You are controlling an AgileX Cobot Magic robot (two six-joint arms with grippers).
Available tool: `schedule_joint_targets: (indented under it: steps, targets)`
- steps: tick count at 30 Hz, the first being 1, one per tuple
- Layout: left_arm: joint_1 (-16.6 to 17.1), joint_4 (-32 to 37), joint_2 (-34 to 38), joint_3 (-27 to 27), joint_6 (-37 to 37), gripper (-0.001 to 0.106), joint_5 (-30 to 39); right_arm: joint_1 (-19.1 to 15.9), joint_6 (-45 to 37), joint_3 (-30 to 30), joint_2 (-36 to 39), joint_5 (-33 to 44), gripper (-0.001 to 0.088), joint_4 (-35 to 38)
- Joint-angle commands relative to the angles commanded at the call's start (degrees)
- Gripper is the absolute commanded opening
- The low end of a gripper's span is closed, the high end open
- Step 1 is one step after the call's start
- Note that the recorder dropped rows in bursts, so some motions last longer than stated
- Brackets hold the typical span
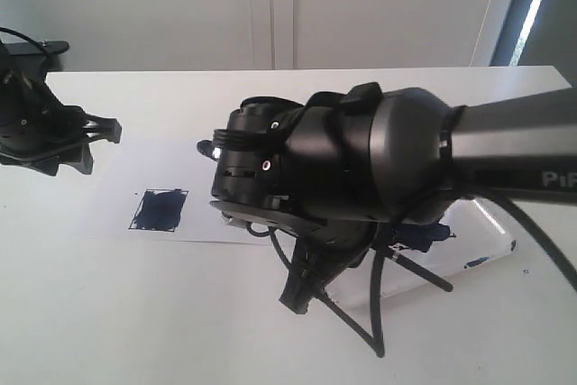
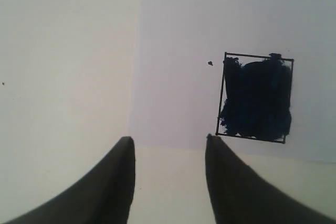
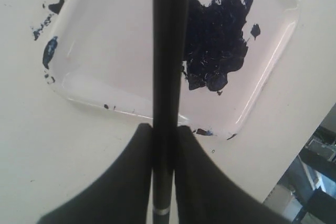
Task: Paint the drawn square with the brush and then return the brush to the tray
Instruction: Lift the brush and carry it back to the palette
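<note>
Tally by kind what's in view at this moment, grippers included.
square: 1
brush: 1
tray: 1
paper: 1
grippers: 2, the left gripper and the right gripper
Total: 6

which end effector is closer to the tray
Right. The right end effector is above the tray, gripping the brush; the left end effector is off by the painted square.
</note>
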Motion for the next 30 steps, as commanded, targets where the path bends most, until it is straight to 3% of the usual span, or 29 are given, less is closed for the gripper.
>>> schedule_joint_targets:
  steps: [12, 22, 30]
  targets:
    - [0.0, 0.0, -18.2, 13.7, -5.6, 0.048, -7.5, 0.0, 16.1, 10.8, -9.9, -10.6, 0.0, -0.1]
    - [0.0, 0.0, -35.5, 28.6, -8.8, 0.048, -11.5, 0.0, 29.9, 23.8, -18.0, -14.3, 0.0, -0.7]
    - [0.0, -0.9, -47.5, 37.5, -9.4, 0.048, -12.1, 0.0, 39.1, 31.2, -19.5, -16.0, 0.0, -0.7]
